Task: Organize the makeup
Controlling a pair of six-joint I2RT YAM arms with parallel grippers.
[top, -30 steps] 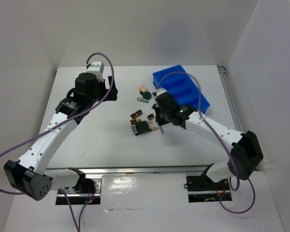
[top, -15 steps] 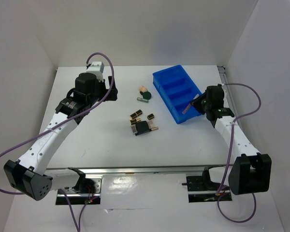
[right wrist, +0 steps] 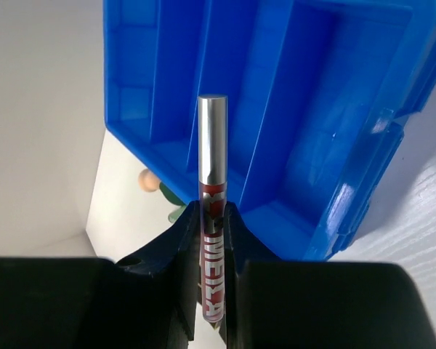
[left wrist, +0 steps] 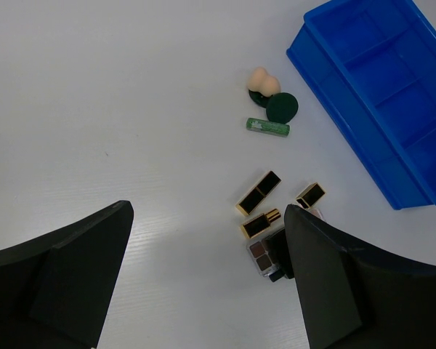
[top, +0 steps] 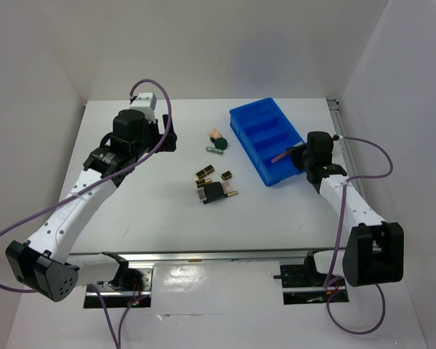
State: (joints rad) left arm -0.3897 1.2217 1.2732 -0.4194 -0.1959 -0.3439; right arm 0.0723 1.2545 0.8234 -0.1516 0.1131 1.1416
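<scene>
My right gripper (top: 296,157) is shut on a slim red and silver pencil (right wrist: 212,182), held over the near compartments of the blue bin (top: 270,139); the pencil also shows in the top view (top: 281,155). My left gripper (left wrist: 207,283) is open and empty, high above the table. On the table lie black-gold lipstick tubes (top: 205,172), a pinkish-brown palette under a black compact (top: 214,192), a beige sponge (top: 215,135), a round green piece (top: 221,144) and a green tube (top: 215,151).
The bin (right wrist: 291,102) has several compartments and stands at the back right, near the right wall. White walls close the table at the left, back and right.
My right arm swung from the palette cluster to the bin's right side with the pencil in its jaws, then edged slightly toward the bin. The left arm has not moved.
</scene>
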